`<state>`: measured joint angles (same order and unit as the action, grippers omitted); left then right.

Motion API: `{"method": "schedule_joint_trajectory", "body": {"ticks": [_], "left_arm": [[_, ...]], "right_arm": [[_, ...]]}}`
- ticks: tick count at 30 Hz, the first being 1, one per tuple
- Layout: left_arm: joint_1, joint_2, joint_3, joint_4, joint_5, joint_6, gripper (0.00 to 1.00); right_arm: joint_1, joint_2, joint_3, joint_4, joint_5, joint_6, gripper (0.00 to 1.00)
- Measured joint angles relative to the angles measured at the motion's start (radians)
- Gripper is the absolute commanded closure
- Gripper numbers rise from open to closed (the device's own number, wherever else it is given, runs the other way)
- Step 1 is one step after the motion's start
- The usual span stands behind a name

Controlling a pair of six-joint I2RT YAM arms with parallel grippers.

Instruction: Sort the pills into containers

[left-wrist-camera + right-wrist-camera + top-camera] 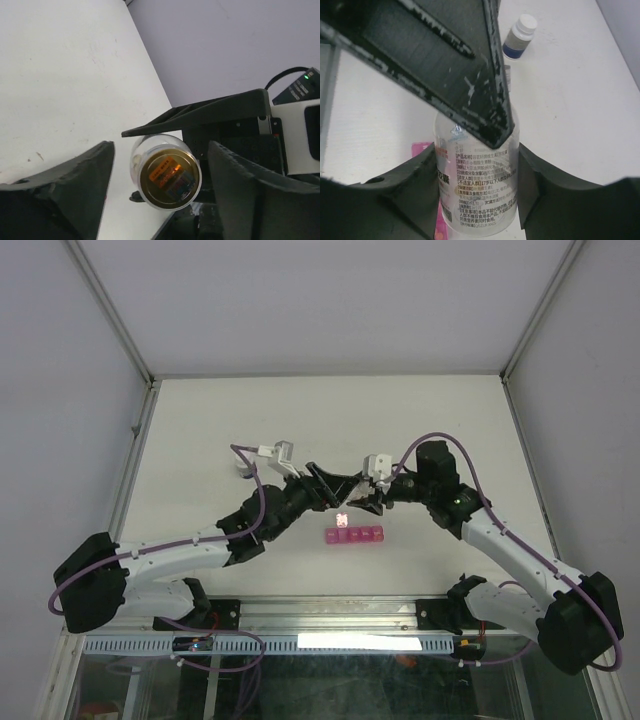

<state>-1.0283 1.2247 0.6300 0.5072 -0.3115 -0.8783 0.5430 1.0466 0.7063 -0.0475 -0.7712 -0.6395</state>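
The pink pill-organiser strip (356,535) lies on the table just in front of the two grippers, its second lid from the left standing open. Part of it shows in the right wrist view (422,148), behind the bottle. My right gripper (360,494) (477,175) is shut on a small clear bottle (477,170) with a printed label and holds it well above the table. In the left wrist view the bottle's orange-brown end (168,173) faces the camera. My left gripper (333,491) (160,185) is open, with one finger on each side of that end and gaps on both sides. No loose pills show.
A small white-capped dark bottle (519,37) stands on the table beyond the grippers in the right wrist view. The white table (200,430) is walled by pale panels at the back and on both sides. A metal rail (330,615) runs along its near edge.
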Motion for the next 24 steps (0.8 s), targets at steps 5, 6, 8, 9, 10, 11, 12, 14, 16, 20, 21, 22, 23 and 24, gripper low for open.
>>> {"method": "schedule_joint_trajectory", "body": {"ticks": [5,6,8,9,10,11,12,14,16,20,21,22,23,24], "left_arm": [[0.000,-0.121,-0.131,0.114,-0.006,0.045,0.01],[0.000,-0.162,-0.170,0.150,-0.006,0.069,0.01],[0.000,-0.237,-0.239,0.222,0.003,0.136,0.01],[0.000,-0.275,-0.270,0.256,0.013,0.183,0.01],[0.000,-0.324,-0.302,0.279,0.039,0.257,0.01],[0.000,-0.362,-0.318,0.287,0.063,0.313,0.01],[0.000,-0.402,-0.327,0.286,0.091,0.376,0.01],[0.000,-0.472,-0.328,0.278,0.159,0.504,0.01],[0.000,-0.520,-0.328,0.262,0.222,0.613,0.01],[0.000,-0.560,-0.328,0.225,0.324,0.800,0.01],[0.000,-0.560,-0.328,0.213,0.347,0.837,0.01],[0.000,-0.557,-0.328,0.199,0.369,0.875,0.01],[0.000,-0.551,-0.328,0.186,0.387,0.903,0.01],[0.001,-0.543,-0.328,0.171,0.410,0.929,0.01]], "right_arm": [[-0.031,0.000,0.002,-0.048,-0.098,0.006,1.00],[-0.044,0.000,0.004,-0.065,-0.116,0.006,1.00],[-0.068,0.006,0.018,-0.108,-0.153,0.005,1.00],[-0.076,0.013,0.027,-0.130,-0.167,0.003,1.00],[-0.084,0.024,0.045,-0.160,-0.186,-0.002,1.00],[-0.091,0.037,0.063,-0.190,-0.201,-0.010,1.00],[-0.096,0.052,0.085,-0.224,-0.219,-0.022,1.00],[-0.101,0.084,0.128,-0.289,-0.249,-0.050,1.00],[-0.101,0.109,0.155,-0.340,-0.270,-0.076,1.00],[-0.103,0.153,0.177,-0.431,-0.304,-0.123,1.00],[-0.103,0.162,0.178,-0.452,-0.309,-0.133,1.00],[-0.103,0.167,0.178,-0.466,-0.311,-0.141,1.00],[-0.103,0.169,0.178,-0.482,-0.311,-0.150,1.00],[-0.103,0.169,0.178,-0.492,-0.313,-0.156,1.00]]}}
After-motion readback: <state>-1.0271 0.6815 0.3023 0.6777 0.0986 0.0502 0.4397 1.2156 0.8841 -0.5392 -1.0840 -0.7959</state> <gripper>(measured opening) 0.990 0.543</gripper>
